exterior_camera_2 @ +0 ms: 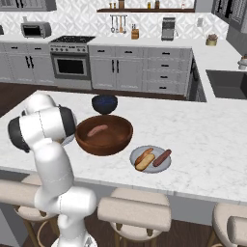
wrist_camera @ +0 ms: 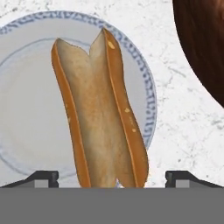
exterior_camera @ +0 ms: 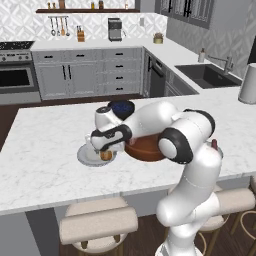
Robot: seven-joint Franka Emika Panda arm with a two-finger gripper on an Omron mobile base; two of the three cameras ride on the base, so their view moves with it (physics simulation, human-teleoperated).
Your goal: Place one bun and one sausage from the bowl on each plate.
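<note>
White marble bench carrying a brown wooden bowl, a dark blue bowl behind it, and two grey plates, one on each side.

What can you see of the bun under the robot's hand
The bun is a long golden-brown roll split lengthwise, its pale crumb showing between darker crusts. It lies on the light-grey plate with the blue patterned rim, one end reaching that rim. The gripper stands open above it, fingertips clear on either side.
</note>
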